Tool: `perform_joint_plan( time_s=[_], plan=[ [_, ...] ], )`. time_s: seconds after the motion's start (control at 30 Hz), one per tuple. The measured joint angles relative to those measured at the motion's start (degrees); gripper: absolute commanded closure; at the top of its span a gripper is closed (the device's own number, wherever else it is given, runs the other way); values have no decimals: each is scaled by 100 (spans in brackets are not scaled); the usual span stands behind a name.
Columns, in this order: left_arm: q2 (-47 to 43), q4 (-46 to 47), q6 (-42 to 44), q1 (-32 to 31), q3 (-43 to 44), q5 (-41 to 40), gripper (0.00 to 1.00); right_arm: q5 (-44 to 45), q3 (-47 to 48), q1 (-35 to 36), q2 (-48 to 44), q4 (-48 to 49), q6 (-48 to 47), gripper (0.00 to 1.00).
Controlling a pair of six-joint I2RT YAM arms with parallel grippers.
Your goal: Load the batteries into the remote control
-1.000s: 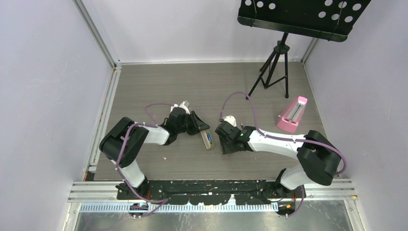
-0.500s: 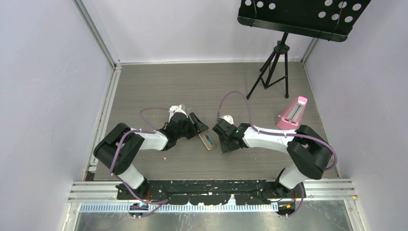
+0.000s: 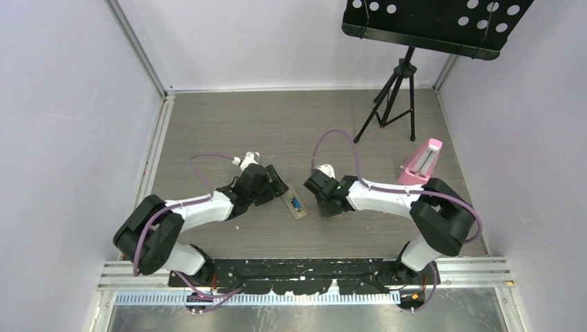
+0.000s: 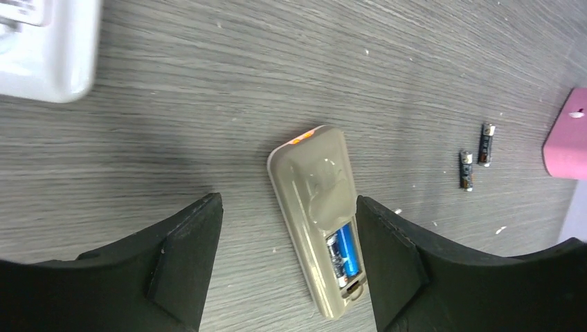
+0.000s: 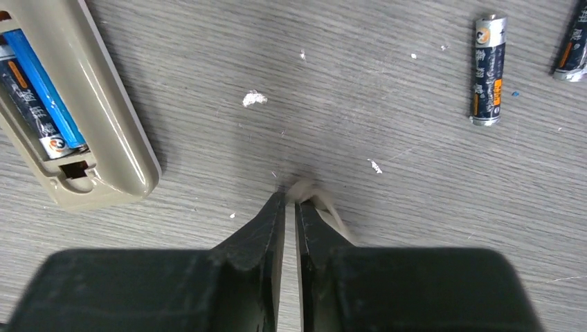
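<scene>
Left gripper: mine, jaws spread wide, one finger on each side of the remote control; clear of it on both sides as far as my wrist view shows, holding nothing.
Right gripper: mine, narrowed to a thin slit, tips low over bare bench just beside the remote's open end. A blurred pale scrap sits at the tips; I cannot tell what it is or whether it is pinched.
Remote control: flat on the bench between my two grippers, tan side up, battery recess uncovered and facing the cameras, an orange spot at its far end.
Loaded cells: a blue battery and a dark one lie side by side in the recess and seem to fill it.
Loose batteries: two more, one upright in my right wrist view, the other at the frame's edge; both on the bench, well apart from the remote.
Step in hand: by my reading, the loading itself looks close to finished, with both grippers off the remote.
Next move: I judge it calls for checking that both cells sit flat, with a light downward press from the near-closed right tips if either stands proud, and the left jaws ready to steady the body.
White object: corner only, purpose unclear.
Further off: pink wedge to the right; a music stand at the back.
</scene>
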Motion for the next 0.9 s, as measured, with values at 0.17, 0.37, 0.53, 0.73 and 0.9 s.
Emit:
perform_joint_plan(
  time_s=[0.17,0.37,0.53,0.73,0.9],
  plan=[
    [-415,-483,229,0,0,-173,26,48,17,0,15,-26,-2,88],
    [-669,-621,531,0,24,-136,26,85,17,0,9,-37,11,79],
    [-713,-656,726,0,90,-24,25,129,17,0,-225,-114,162,62],
    [-752,-658,885,0,111,201,26,365,15,-59,-820,-387,284,58],
    [-756,-651,1016,0,199,450,25,153,-275,-518,-1023,-455,140,61]
  ],
)
